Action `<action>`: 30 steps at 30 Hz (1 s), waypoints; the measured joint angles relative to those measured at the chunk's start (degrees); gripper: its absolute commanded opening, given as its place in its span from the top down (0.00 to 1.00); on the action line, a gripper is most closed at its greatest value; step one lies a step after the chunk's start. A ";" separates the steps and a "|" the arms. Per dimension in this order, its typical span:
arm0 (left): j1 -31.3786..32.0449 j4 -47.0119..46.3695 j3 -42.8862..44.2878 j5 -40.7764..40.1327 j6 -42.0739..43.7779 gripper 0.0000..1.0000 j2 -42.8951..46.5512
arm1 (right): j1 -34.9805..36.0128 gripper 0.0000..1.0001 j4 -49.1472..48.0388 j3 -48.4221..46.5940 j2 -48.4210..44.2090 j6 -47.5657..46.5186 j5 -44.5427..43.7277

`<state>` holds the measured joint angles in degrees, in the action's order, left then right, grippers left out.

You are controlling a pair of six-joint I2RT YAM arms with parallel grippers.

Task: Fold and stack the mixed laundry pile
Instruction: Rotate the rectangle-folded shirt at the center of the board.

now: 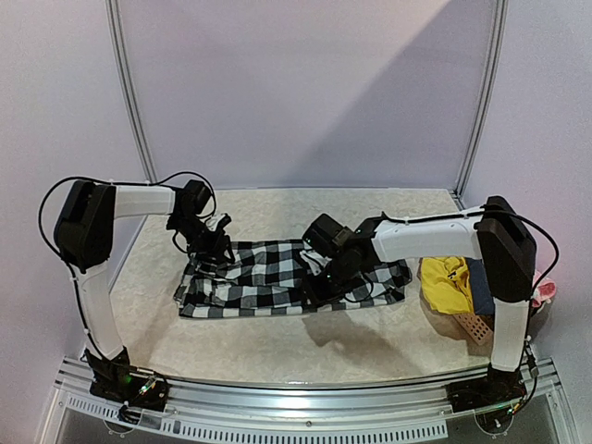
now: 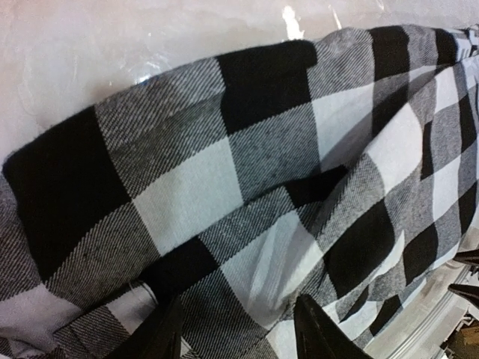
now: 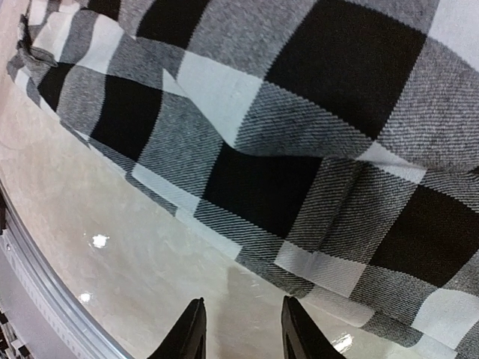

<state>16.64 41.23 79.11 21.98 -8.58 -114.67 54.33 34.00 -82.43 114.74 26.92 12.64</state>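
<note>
1. A black-and-white checked woven shirt lies spread across the middle of the pale marbled desk. Its long side runs left to right, and it is rumpled rather than flat.
2. The left tool is down at the shirt's far left corner. In the left wrist view its two black fingers stand well apart. A raised fold of the checked cloth lies in the gap between them and does not look pinched.
3. The right tool sits low over the right part of the shirt, towards its near hem. In the right wrist view its fingers are apart by a narrower gap. Only bare desk shows between them, the hem lies just beyond the tips, and the tool holds nothing.
4. The other garments are heaped at the desk's right edge, towards the near right corner. A crumpled bright yellow garment lies just beside the shirt's right end, and I cannot tell whether the two touch.
5. A dark blue-grey garment lies against the yellow one's right side.
6. A sliver of pink cloth shows at the very edge, past the upright black-and-white right arm.
7. A small salmon perforated plastic basket sits under the near side of the yellow and blue-grey garments, partly hidden by that arm.
8. A silver metal rail runs along the desk's near edge.
</note>
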 measured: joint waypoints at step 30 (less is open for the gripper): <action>-0.85 -4.39 -12.81 -0.81 -3.56 0.54 6.60 | -7.23 0.67 6.25 -9.73 9.51 -5.03 -1.36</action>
<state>15.79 36.84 66.30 21.17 -12.14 -108.07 47.09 40.25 -92.16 124.25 21.89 11.29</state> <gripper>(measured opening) 0.465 0.333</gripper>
